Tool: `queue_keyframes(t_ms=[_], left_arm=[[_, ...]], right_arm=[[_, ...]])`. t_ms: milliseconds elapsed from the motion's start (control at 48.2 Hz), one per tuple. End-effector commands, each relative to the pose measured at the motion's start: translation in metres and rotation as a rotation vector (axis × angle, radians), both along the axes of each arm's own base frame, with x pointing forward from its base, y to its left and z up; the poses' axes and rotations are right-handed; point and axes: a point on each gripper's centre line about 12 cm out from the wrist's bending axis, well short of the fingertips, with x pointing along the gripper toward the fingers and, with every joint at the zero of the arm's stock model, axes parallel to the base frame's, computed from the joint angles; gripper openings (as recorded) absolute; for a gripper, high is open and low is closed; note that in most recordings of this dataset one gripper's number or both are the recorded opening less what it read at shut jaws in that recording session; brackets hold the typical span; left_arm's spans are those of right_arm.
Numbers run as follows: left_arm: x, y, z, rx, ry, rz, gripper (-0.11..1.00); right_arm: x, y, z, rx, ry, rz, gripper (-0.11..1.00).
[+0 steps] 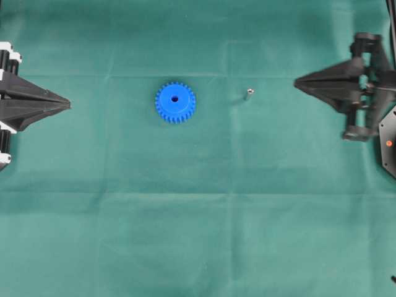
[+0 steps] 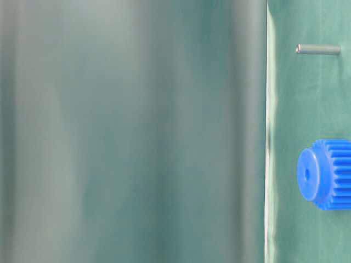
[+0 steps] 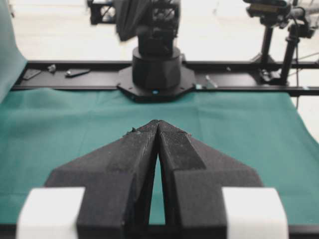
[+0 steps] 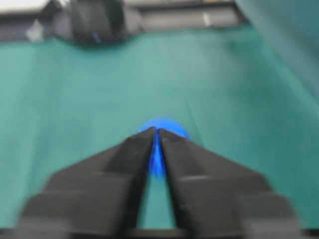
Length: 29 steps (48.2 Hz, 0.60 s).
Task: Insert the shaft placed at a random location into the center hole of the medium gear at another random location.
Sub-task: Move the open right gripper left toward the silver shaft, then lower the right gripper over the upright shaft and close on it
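Both grippers have their fingertips pressed together and hold nothing: the left gripper (image 1: 67, 103) at the left edge of the overhead view, the right gripper (image 1: 297, 81) at the right edge, both pointing inward. On the green cloth (image 1: 198, 235) between them, the shaft (image 1: 249, 94) stands upright on its end, nearer the right gripper, its long axis vertical. Well apart from it, the medium gear (image 1: 175, 102) lies flat, its center hole (image 1: 174, 98) facing up. No writing is readable.
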Motion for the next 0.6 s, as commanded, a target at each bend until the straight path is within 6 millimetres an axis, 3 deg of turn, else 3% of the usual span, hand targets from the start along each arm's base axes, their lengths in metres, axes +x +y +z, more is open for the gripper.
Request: queue_keyframes(t_ms=[0, 166, 208, 291, 581], left_arm=[[0.002, 0.0, 0.009, 0.0, -0.018, -0.002, 0.0], [0.002, 0.0, 0.008, 0.0, -0.015, -0.002, 0.0], [0.002, 0.0, 0.008, 0.0, -0.017, -0.002, 0.0], [0.002, 0.0, 0.008, 0.0, -0.015, -0.002, 0.0], [0.003, 0.0, 0.006, 0.0, -0.006, -0.001, 0.0]], right_arm=[[0.013, -0.007, -0.011, 0.002, 0.034, -0.019, 0.35], [0.031, -0.016, -0.045, 0.005, 0.104, -0.038, 0.83], [0.034, -0.019, -0.054, 0.008, 0.117, -0.047, 0.89], [0.04, -0.028, -0.072, 0.022, 0.152, -0.077, 0.84], [0.055, -0.04, -0.111, 0.044, 0.234, -0.108, 0.86]])
